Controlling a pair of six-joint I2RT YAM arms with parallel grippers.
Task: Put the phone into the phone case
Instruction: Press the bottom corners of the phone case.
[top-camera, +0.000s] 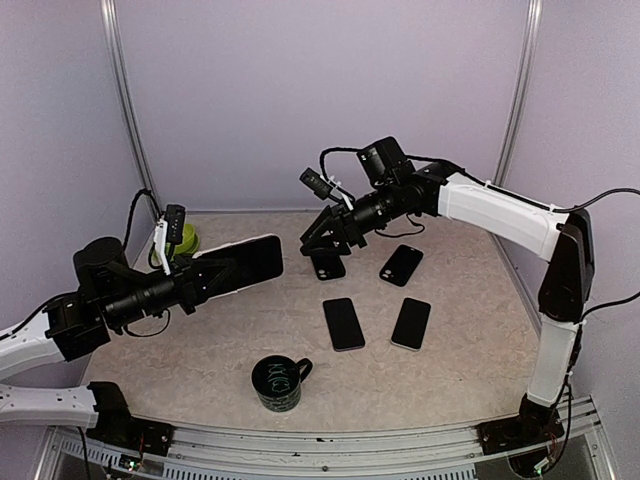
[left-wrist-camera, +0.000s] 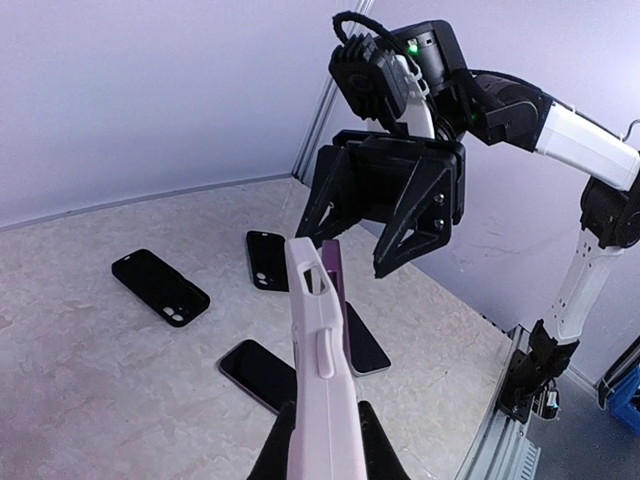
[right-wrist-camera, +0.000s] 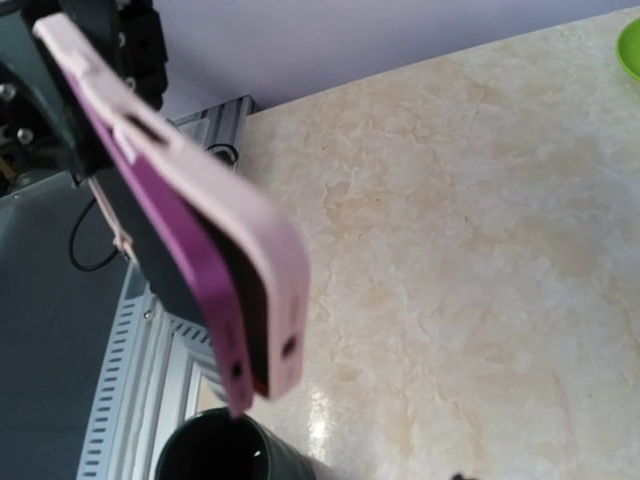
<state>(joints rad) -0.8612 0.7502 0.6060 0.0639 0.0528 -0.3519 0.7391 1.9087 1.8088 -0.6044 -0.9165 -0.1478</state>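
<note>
Top view, bottom centre: dark mug (top-camera: 278, 383) on table (top-camera: 455, 375), handle twd the right. Just above it, 2 dark phones flat, side by side but apart: one centre (top-camera: 343, 323), one right of it (top-camera: 411, 323). Further up, 2 black empty cases (top-camera: 401, 264) (top-camera: 327, 265), also flat.

Left of frame, mid-height: left gripper (top-camera: 205, 280) pinching the phone case (top-camera: 245, 262), pink, held off the table and pointing twd centre. Left wrist view: black fingers (left-wrist-camera: 283, 445) pressed on both sides of the case's lower end at bottom centre, case edge-on and running upward. The phone (left-wrist-camera: 335, 285), purple, sits against the case's right side, its top edge level w/ the case's top. Right wrist view shows the pair upper left to centre; purple edge and pink edge lie close along their length, w/ a dark strip between them at the lower end. Can't tell if phone is fully seated.

Upper centre of top view: right gripper (top-camera: 335, 240), above the left black case, pointing twd the held case but apart from it. Left wrist view: its jaws are spread wide, nothing between them.

Green obj (top-camera: 187, 238) at far left, behind the left arm; only partly visible.
</note>
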